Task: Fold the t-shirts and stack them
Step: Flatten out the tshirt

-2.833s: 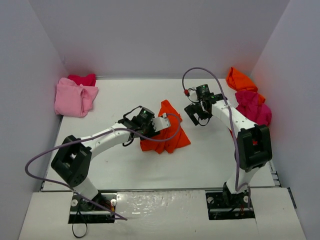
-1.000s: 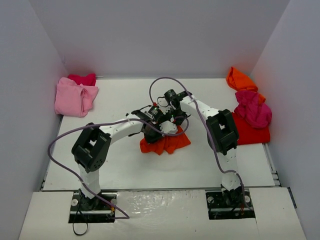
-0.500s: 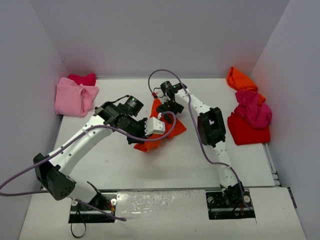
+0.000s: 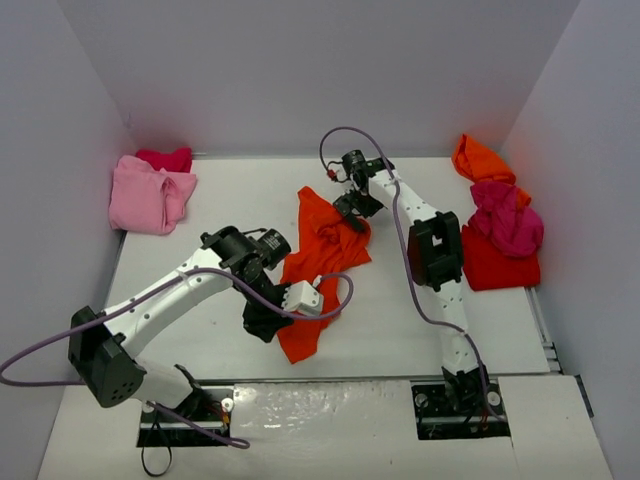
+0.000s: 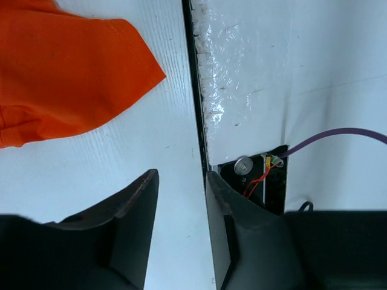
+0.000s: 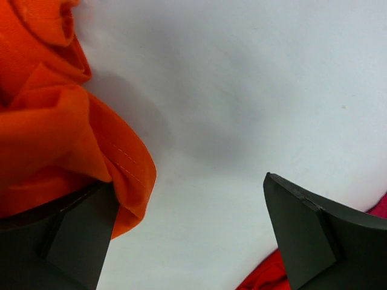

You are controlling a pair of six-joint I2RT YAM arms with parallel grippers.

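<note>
Cloth is pinched by neither end effector. The left end effector [image 5: 179, 175] is seen with its jaws drawn close, a slim gap left between them and nothing in it. The right end effector [image 6: 190, 181] is spread wide, with a fold of the orange-red t-shirt [image 4: 322, 245] draped against one jaw but not gripped. This t-shirt is laid as a long rumpled strip in the middle of the tabletop [image 4: 200, 200], one end near each end effector.

Spreading it flat is judged to be the step in hand. For a clean spread, two opposite corners should be found, pinched through a single layer, and drawn apart low over the tabletop so that no crease is trapped.

The light pink t-shirt [image 4: 145, 195] is seen far left. The orange t-shirt [image 4: 475, 157], the magenta t-shirt [image 4: 505, 215] and the red t-shirt [image 4: 495, 265] are heaped far right.
</note>
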